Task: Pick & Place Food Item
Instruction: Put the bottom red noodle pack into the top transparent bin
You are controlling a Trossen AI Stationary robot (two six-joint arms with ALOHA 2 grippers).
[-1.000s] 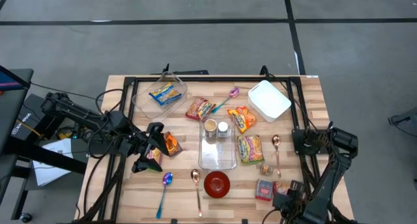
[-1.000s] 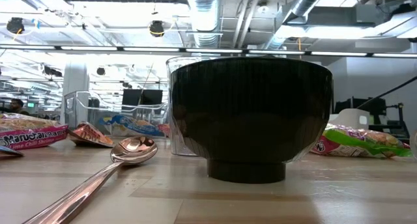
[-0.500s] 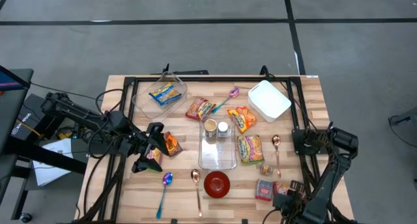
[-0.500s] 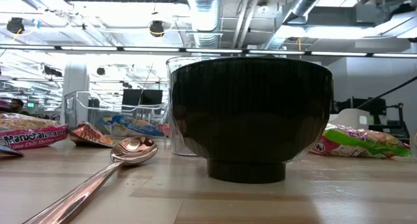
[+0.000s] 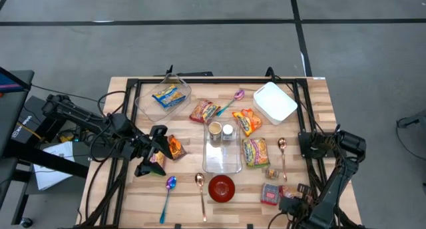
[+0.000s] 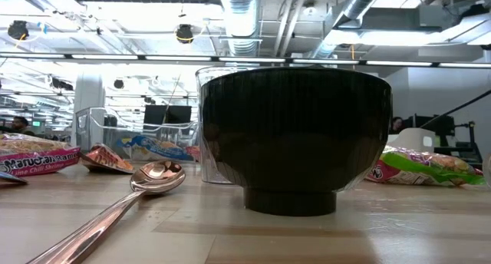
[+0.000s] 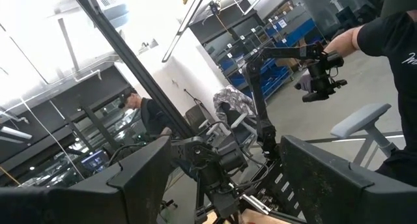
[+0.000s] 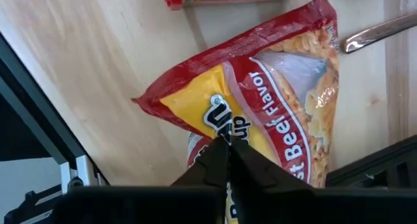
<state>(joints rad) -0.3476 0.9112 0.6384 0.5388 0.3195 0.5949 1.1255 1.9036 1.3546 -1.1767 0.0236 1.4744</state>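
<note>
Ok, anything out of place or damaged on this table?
Nothing spilled or broken. Only oddity: the right gripper is shut, tips on the beef ramen packet; whether it has pinched the wrapper is unclear.

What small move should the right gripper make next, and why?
Probably a short, slow lift. The right gripper is shut with its tips on the beef-flavor packet, lying flat on the table; whether wrapper is pinched cannot be told. A small rise would show that. The left gripper waits by an orange packet.
</note>
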